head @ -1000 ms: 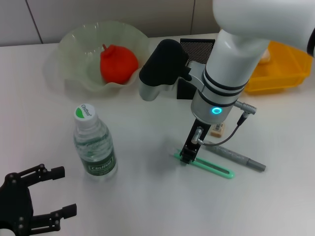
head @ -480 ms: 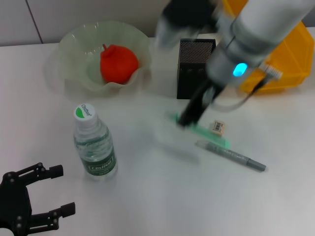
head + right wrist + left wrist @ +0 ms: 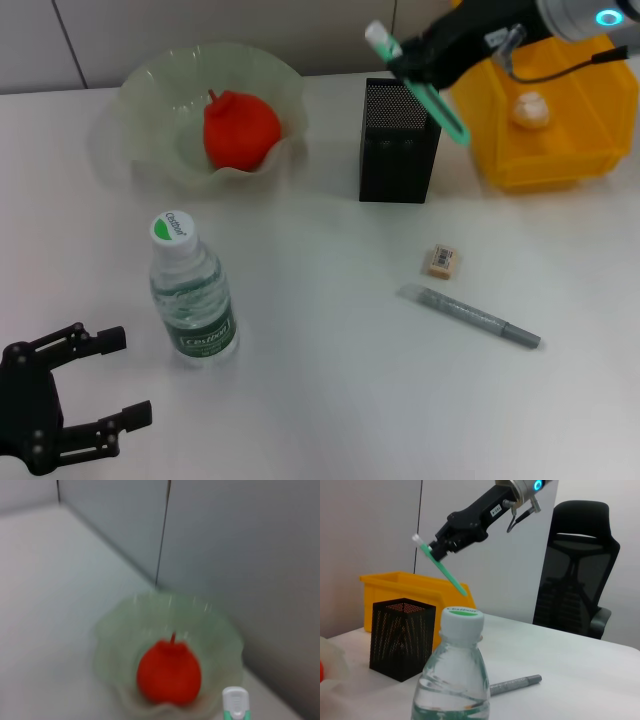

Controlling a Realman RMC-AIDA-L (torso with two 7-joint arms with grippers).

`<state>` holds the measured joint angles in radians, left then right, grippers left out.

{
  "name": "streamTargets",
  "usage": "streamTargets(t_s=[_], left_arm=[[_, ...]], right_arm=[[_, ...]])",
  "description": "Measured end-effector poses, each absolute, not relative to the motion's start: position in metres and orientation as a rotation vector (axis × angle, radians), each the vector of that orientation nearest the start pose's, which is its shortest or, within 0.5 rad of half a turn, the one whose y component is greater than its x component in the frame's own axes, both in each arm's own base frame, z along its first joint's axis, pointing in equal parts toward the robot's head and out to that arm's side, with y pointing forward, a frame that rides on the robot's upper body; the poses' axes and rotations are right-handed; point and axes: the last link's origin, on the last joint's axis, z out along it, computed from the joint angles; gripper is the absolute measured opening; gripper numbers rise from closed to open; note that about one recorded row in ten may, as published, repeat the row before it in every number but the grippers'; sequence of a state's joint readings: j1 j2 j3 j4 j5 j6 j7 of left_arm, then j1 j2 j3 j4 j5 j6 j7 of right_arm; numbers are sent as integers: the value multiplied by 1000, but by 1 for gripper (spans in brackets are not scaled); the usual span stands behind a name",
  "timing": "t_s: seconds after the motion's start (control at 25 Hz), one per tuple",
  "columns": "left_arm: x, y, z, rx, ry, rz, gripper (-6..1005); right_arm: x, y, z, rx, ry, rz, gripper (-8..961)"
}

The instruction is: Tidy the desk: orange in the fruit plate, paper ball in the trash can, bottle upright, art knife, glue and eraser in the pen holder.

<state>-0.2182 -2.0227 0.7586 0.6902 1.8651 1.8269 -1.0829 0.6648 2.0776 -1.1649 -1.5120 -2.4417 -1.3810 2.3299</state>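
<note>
White counter (image 3: 330,380) fills the head view, with grey wall panels at its far edge.

Up at 1 o'clock the right gripper (image 3: 415,62) hangs in the air above the pen holder (image 3: 398,140), its fingers clamped on the green art knife (image 3: 430,95). The knife is tilted, its white-capped end pointing toward 11 o'clock and its long green end slanting down toward 4 o'clock, over the gap between the pen holder and the yellow bin (image 3: 550,130). In the left wrist view the knife (image 3: 442,567) hangs clear above the black mesh pen holder (image 3: 401,637), not touching it. The right wrist view shows the knife's white tip (image 3: 235,702).

Just beside the pen holder at 3 o'clock stands the yellow bin, with the paper ball (image 3: 527,108) lying inside it. Toward 5 o'clock from the pen holder, the small eraser (image 3: 443,261) lies on the counter, and just beyond it the grey glue stick (image 3: 470,316) lies flat, apart from the eraser.

At 10 o'clock the clear fruit plate (image 3: 140,120) holds the orange (image 3: 240,130). The water bottle (image 3: 192,290) stands upright at 8 o'clock, its green and white cap on.

The left gripper (image 3: 65,400) rests at 7 o'clock near the counter's close edge, its fingers spread apart and holding nothing, well apart from the bottle.
</note>
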Motion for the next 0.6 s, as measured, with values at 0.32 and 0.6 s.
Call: streamTargets(t_s=[0.32,0.6], left_arm=[[-315,229,26,-2732,-424,-833,842],[-314,230,26,-2717,-445,-842,842]], right_arm=[[125,407,62,-2458,329,298,165],[147,420,50,-2409,273,354,165]])
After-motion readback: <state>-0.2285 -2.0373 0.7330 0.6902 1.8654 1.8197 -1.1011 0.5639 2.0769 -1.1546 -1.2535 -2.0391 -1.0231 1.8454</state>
